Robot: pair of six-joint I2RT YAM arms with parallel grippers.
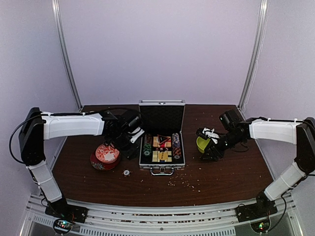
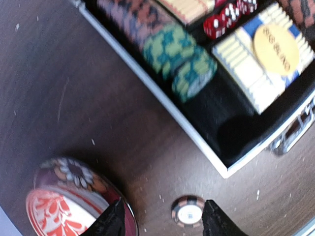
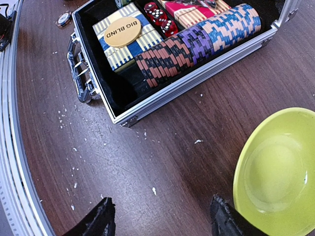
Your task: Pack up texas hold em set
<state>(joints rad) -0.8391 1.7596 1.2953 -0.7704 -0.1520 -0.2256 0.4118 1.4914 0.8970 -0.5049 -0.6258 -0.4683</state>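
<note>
The silver case (image 1: 162, 167) stands open at the table's middle, lid up, holding rows of striped chips (image 3: 197, 44), tan card decks (image 3: 125, 42), red dice (image 3: 158, 14) and a round "BIG BLIND" button (image 3: 122, 32). One loose striped chip (image 1: 126, 172) lies on the table left of the case's front; in the left wrist view the loose chip (image 2: 188, 212) sits just inside the right fingertip. My left gripper (image 2: 162, 219) is open above the table between the red tin and the case. My right gripper (image 3: 162, 219) is open and empty over bare table beside the bowl.
The round red tin with its floral lid (image 1: 105, 156) sits left of the case, close to my left gripper; it also shows in the left wrist view (image 2: 69, 196). The lime-green bowl (image 3: 278, 172) stands right of the case. White crumbs (image 1: 184, 183) dot the table front.
</note>
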